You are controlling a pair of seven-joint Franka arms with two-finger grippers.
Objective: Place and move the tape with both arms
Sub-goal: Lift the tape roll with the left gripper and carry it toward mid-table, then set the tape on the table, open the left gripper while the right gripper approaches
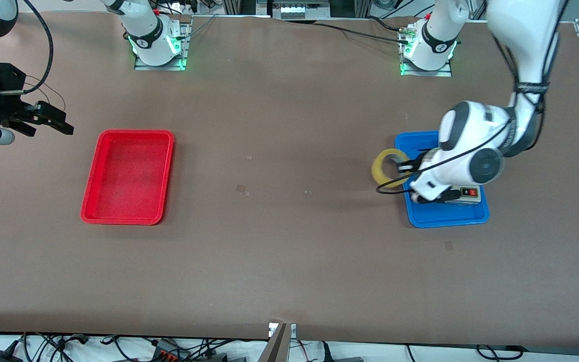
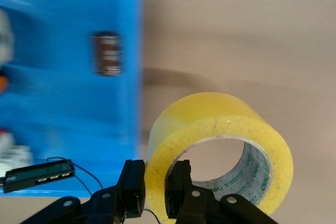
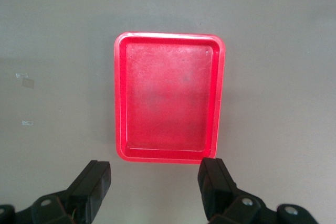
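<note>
Front view: the left gripper (image 1: 404,167) holds the tape (image 1: 388,168) over the blue tray (image 1: 445,215) edge; the right gripper (image 1: 54,120) waits near the red tray (image 1: 127,176) on the surface (image 1: 289,251).

Left wrist view: jaws pinch the tape (image 2: 220,145) wall.

Right wrist view: jaws spread wide, empty, above the red tray (image 3: 169,95).

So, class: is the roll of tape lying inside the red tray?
No. The red tray holds nothing, while the tape is pinched by its wall in the left gripper, beside the blue tray.
</note>
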